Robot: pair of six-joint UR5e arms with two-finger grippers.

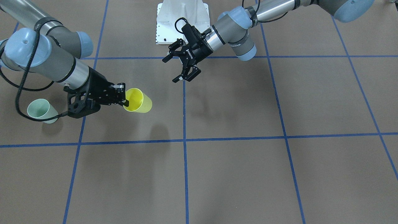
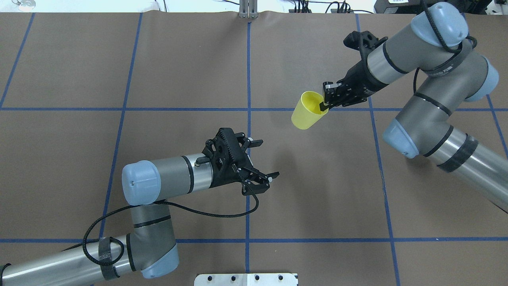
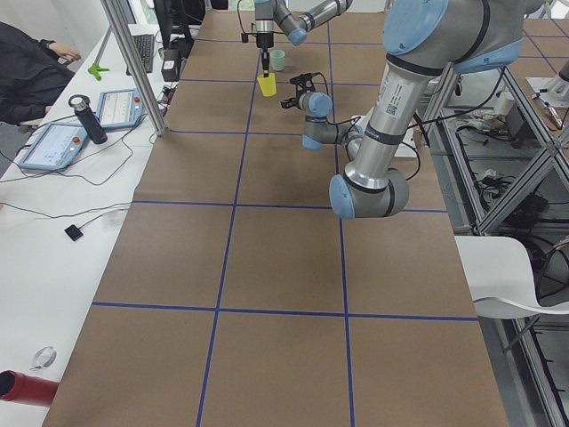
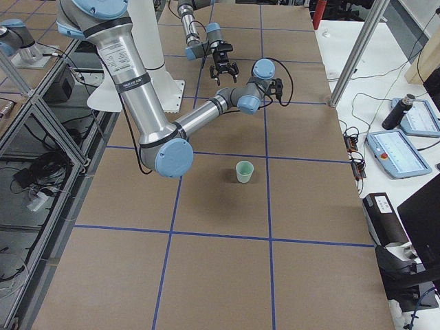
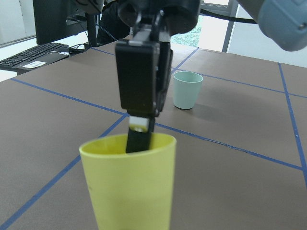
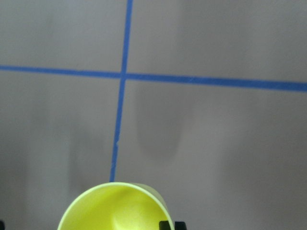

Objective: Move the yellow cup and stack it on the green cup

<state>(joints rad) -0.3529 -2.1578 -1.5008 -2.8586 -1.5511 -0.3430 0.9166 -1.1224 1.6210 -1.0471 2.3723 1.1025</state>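
My right gripper (image 1: 124, 101) is shut on the rim of the yellow cup (image 1: 138, 100), one finger inside it, and holds it above the table. The cup also shows in the overhead view (image 2: 306, 115), in the left wrist view (image 5: 127, 187) and in the right wrist view (image 6: 112, 208). The green cup (image 1: 42, 110) stands upright on the table beyond the right arm's wrist; it shows in the exterior right view (image 4: 244, 171) and in the left wrist view (image 5: 187, 89), and is hidden in the overhead view. My left gripper (image 2: 266, 159) is open and empty near the table's middle, facing the yellow cup.
Blue tape lines (image 2: 248, 119) divide the brown table into squares. The robot's white base plate (image 1: 182, 21) sits at the table's edge. A desk with tablets and a bottle (image 3: 89, 120) stands beside the table, and a person (image 3: 27, 71) sits there.
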